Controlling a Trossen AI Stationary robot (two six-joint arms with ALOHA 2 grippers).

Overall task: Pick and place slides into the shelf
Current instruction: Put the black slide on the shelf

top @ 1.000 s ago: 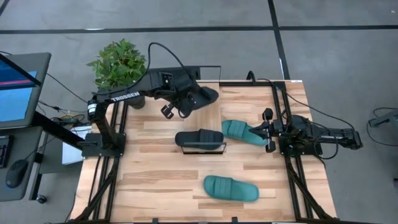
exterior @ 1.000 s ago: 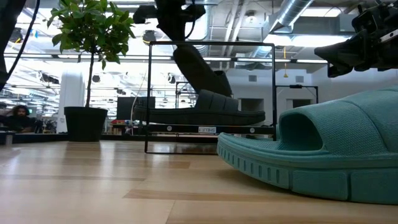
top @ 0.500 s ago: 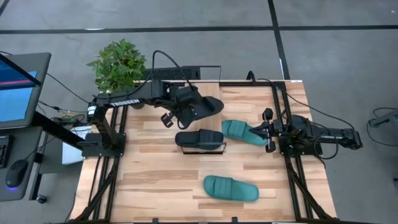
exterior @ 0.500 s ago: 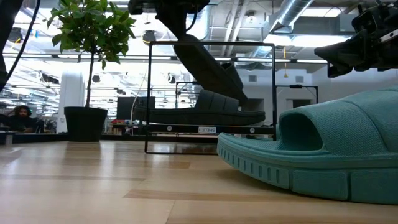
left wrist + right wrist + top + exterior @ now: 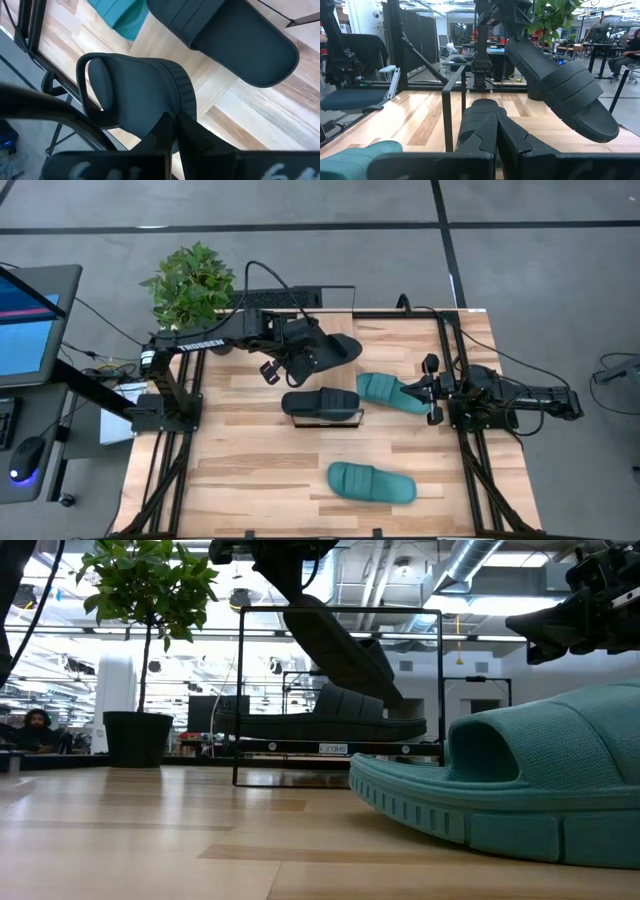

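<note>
A black slide (image 5: 332,348) hangs tilted over the far part of the table, with my left gripper (image 5: 300,352) shut on its upper end. Just nearer stands the shelf (image 5: 326,422), its black wire frame (image 5: 240,690) upright. A second black slide (image 5: 320,402) lies on it by its sole. One teal slide (image 5: 388,391) lies on the table beside my right gripper (image 5: 432,390). That gripper waits shut at the right edge. Another teal slide (image 5: 372,482) lies near the front edge. My left gripper pinches the black slide's heel end (image 5: 162,112), the end away from the ribbed strap (image 5: 575,85), between its two fingers (image 5: 170,134). The fingers slant down from the table's left. The slide is lifted clear and tilts, strap end (image 5: 385,690) lowest, above the shelf.
A potted plant (image 5: 190,282) stands at the table's far left corner. Black arm frames (image 5: 165,470) run along the left and right sides. Bare tabletop (image 5: 250,480) lies at the near left. A person (image 5: 35,730) sits far back in the room.
My left gripper has swung toward the table's near edge and the shelf, carrying the black slide with it. The slide stays tilted and clear of the table. Over the last half second it has kept still.
</note>
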